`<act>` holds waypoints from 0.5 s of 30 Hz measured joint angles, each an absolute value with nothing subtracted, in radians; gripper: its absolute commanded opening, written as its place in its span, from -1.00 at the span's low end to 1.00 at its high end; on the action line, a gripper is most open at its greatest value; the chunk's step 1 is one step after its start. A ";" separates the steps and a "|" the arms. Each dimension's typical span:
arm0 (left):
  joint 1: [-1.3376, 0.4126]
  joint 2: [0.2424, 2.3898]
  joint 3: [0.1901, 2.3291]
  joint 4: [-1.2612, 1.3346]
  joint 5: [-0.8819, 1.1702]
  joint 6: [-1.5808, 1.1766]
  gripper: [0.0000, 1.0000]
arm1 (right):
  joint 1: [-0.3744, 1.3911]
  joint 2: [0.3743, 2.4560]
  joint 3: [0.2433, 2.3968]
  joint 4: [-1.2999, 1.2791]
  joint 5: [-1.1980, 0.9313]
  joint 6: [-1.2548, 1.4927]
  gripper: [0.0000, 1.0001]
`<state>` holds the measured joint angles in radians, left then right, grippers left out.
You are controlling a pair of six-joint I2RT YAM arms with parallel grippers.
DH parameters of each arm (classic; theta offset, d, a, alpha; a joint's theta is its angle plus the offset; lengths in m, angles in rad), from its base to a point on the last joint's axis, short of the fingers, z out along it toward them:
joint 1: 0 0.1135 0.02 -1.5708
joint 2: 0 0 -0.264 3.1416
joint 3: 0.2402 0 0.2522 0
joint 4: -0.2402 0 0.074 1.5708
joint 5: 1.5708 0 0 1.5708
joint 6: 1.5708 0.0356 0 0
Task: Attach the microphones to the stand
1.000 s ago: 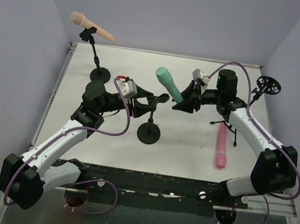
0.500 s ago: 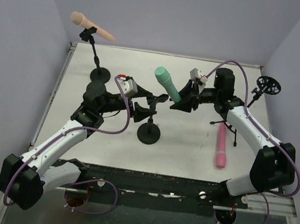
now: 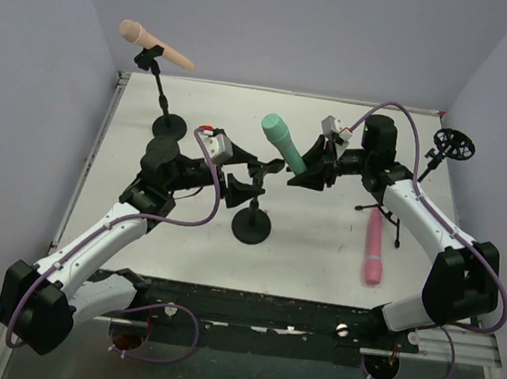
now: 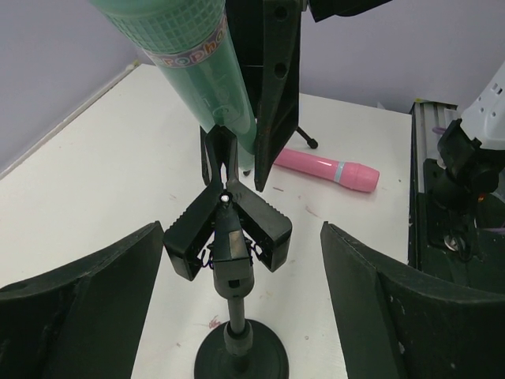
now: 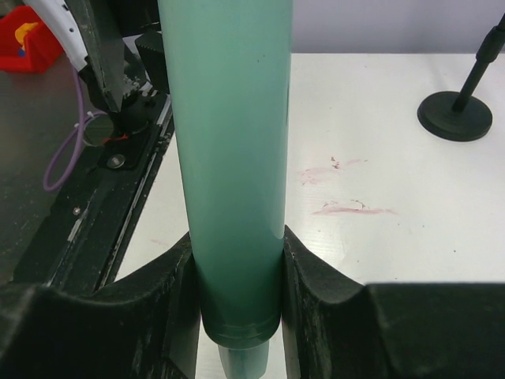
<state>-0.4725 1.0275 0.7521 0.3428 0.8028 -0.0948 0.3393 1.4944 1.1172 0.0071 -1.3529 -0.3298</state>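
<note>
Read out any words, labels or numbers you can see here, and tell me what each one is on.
"OPHO": coloured letters on the band around the mint-teal microphone, cut off at both ends where the band wraps out of sight.
No lettering can be made out on the pink microphone or the peach-tan microphone; nothing else is readable.

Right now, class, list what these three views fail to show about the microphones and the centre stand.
- Teal microphone: head cut off by the top edge in both wrist views.
- Its tail at the clip: left wrist view, partly behind a finger of the right gripper; too small from above to judge seating.
- Pink microphone: left wrist view, one end hidden behind that finger.
</note>
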 measured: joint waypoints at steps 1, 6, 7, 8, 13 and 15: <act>-0.472 1.028 0.754 0.342 0.804 -0.094 0.72 | 0.339 1.494 1.117 0.007 -1.354 -0.330 -0.48; -0.472 1.033 0.765 0.342 0.806 -0.079 0.23 | 0.339 1.494 1.117 0.007 -1.360 -0.326 -0.48; -0.472 1.033 0.765 0.341 0.807 -0.078 0.06 | 0.339 1.494 1.117 0.007 -1.361 -0.324 -0.48; -0.472 1.034 0.765 0.341 0.809 -0.076 -0.25 | 0.339 1.494 1.117 0.007 -1.362 -0.323 -0.48; -0.472 1.034 0.772 0.331 0.828 -0.076 -0.65 | 0.339 1.494 1.117 0.007 -1.371 -0.322 -0.48; -0.472 1.034 0.772 0.325 0.836 -0.080 -0.70 | 0.339 1.494 1.117 0.007 -1.375 -0.322 -0.48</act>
